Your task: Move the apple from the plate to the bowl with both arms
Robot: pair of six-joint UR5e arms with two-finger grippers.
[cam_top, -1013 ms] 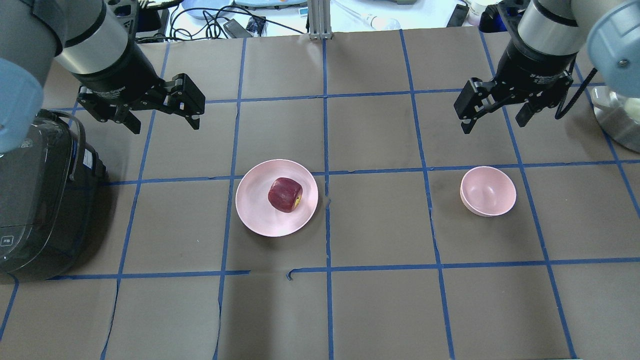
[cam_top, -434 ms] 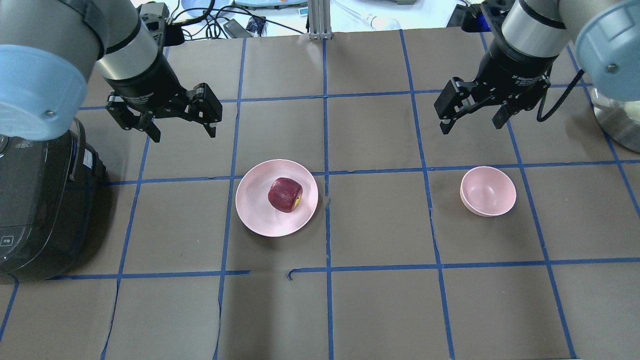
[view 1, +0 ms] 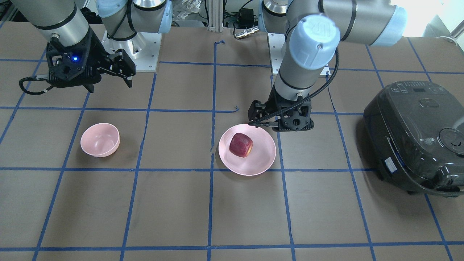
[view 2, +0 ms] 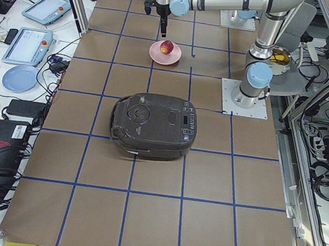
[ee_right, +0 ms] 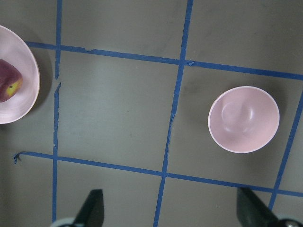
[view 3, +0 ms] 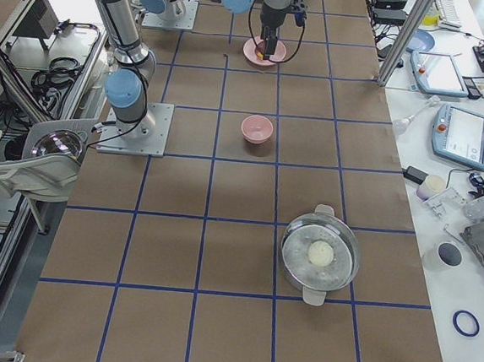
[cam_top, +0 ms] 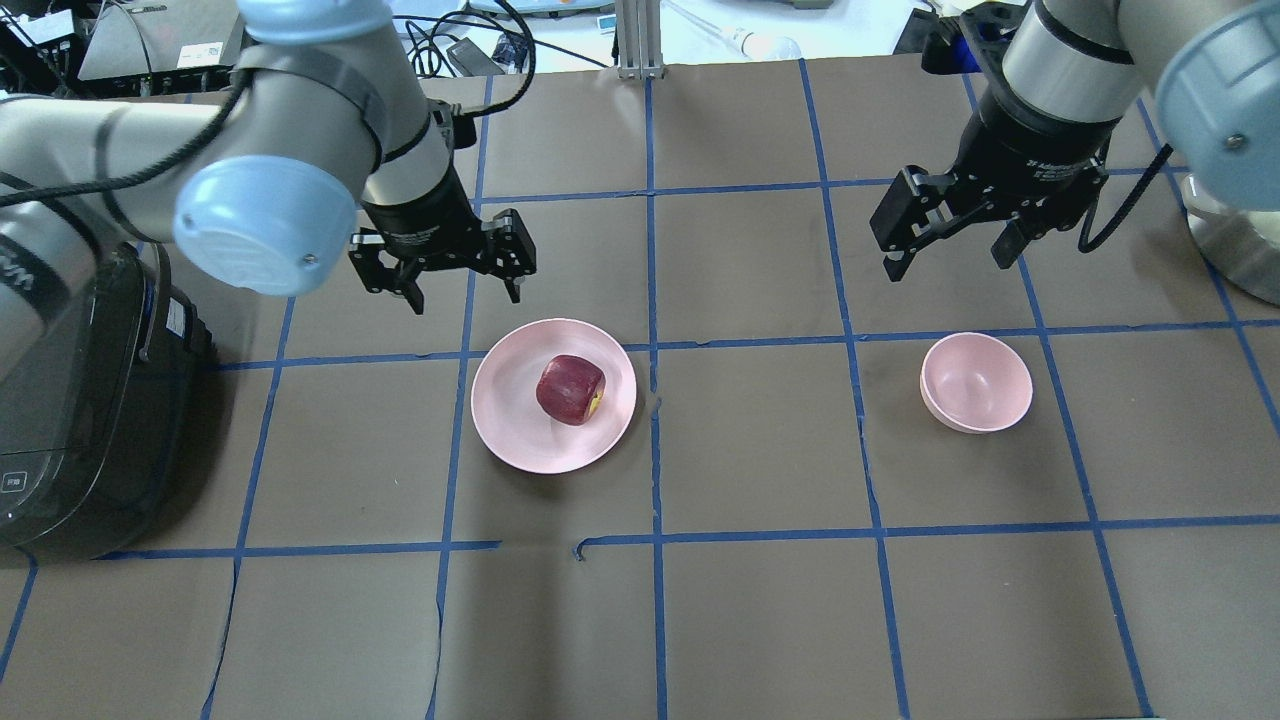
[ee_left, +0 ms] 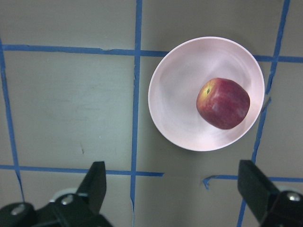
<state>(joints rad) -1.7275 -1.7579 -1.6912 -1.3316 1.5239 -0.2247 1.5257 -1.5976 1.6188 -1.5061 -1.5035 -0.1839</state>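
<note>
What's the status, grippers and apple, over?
Left gripper open, near the plate. Right gripper open, empty. Apple on plate, untouched. Bowl empty, nothing between plate and bowl.

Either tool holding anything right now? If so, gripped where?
Nothing held. Left tool and right tool are both open and empty; the apple lies free on the plate.

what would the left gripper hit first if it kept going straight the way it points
The left gripper would probably meet the brown paper-covered table just outside the shallow pale pink plate, not the dark red apple; depth is unclear.
</note>
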